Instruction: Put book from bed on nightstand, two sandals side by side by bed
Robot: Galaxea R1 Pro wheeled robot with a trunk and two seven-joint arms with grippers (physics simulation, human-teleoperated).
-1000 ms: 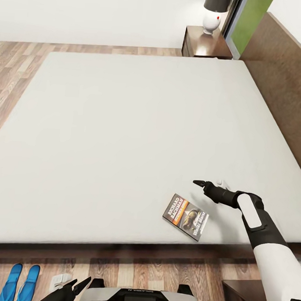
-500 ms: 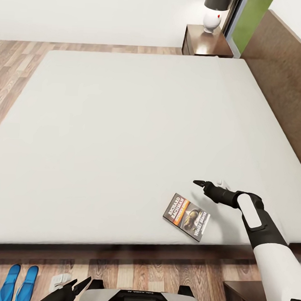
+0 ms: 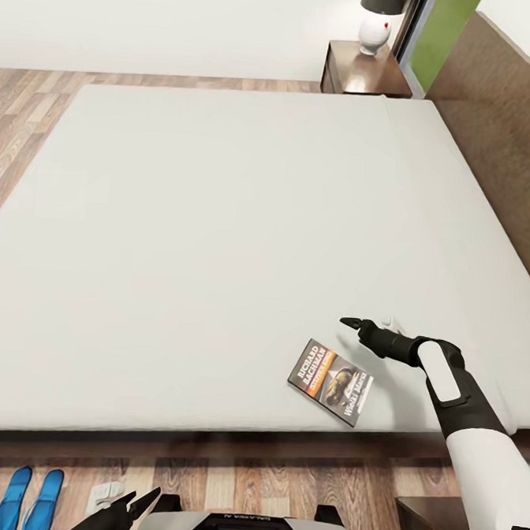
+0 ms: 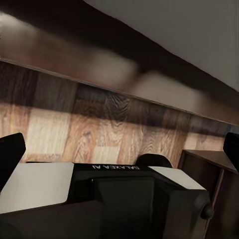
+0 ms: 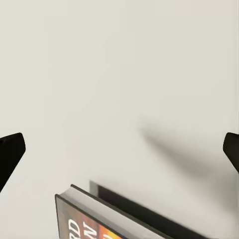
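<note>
Nearest you, the left gripper (image 3: pixel 133 507) hangs low by the base with its jaws apart and empty, over the wood floor (image 3: pixel 266 475); the two sandals (image 3: pixel 27 500) lie side by side on that floor at your left, close to the bed (image 3: pixel 221 214), well apart from the book (image 3: pixel 331 380); so the left arm is the far one for this grasp. The book lies flat on the mattress near the bed's near edge, its long axis slanting away from that edge, cover up. Your right gripper (image 3: pixel 365 327) is the nearer one; it hovers over the mattress just beyond the book, a little toward the headboard side, jaws wide apart with nothing between them. In the right wrist view the book (image 5: pixel 119 219) sits at the frame's lower edge, short of the line between the two fingertips (image 5: pixel 11 152), so I judge you must draw the jaws back toward yourself and down before closing. Beyond the bed's far corner the nightstand (image 3: pixel 365 70) carries a lamp (image 3: pixel 377 20).
</note>
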